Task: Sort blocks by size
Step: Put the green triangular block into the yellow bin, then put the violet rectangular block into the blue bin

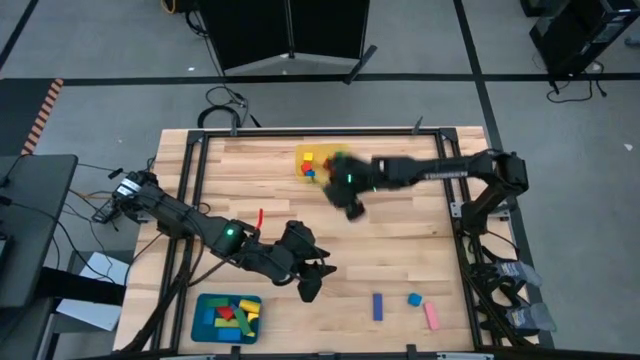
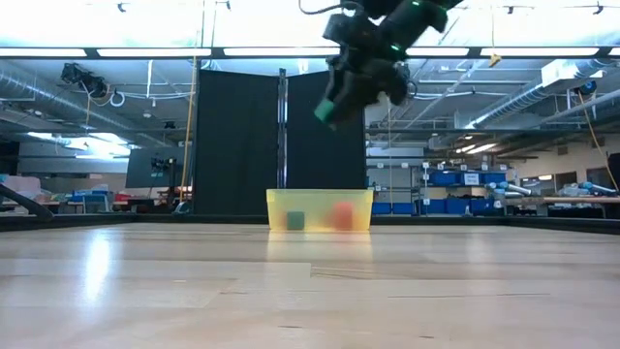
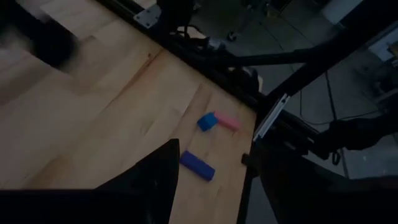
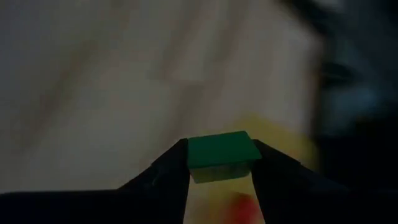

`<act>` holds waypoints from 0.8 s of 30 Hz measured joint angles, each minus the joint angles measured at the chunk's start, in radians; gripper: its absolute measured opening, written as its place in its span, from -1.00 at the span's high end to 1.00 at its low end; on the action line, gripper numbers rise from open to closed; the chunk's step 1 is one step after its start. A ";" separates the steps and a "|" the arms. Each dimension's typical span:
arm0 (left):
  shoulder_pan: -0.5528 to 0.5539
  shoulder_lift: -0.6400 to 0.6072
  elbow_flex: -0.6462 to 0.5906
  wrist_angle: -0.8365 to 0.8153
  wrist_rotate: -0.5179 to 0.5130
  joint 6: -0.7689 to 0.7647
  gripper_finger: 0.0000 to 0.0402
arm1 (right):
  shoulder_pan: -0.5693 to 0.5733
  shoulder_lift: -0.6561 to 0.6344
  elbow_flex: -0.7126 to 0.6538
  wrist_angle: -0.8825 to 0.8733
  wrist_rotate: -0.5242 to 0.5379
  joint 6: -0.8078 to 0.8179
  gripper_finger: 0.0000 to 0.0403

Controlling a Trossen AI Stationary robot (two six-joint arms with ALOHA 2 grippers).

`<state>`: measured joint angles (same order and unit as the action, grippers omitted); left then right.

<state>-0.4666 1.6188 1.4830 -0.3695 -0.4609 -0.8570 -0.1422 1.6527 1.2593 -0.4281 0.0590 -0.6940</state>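
Carrying a green cube (image 4: 222,151) clenched in the right claw (image 4: 219,163), aiming over the yellow tray (image 2: 320,199); releasing should be centred and low. Left claw (image 1: 308,285) empty.

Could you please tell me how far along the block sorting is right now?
Mostly done: the teal tray holds several bars, the yellow tray some cubes. The right gripper carries a green cube near it. Three blocks remain, near the left gripper.
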 joint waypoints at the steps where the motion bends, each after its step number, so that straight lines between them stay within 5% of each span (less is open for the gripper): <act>1: -0.001 -0.001 0.000 -0.002 -0.002 0.003 -0.09 | -0.030 0.000 0.027 0.018 0.028 0.012 0.22; 11: -0.013 -0.002 0.000 0.021 -0.019 0.015 -0.09 | -0.257 -0.002 0.176 0.040 0.056 0.177 0.13; 24: -0.013 -0.002 0.000 0.020 -0.019 0.018 -0.09 | -0.241 -0.029 0.192 -0.044 0.052 0.266 -0.23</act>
<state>-0.4793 1.6165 1.4830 -0.3496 -0.4801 -0.8387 -0.3827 1.6233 1.4517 -0.4725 0.1110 -0.4280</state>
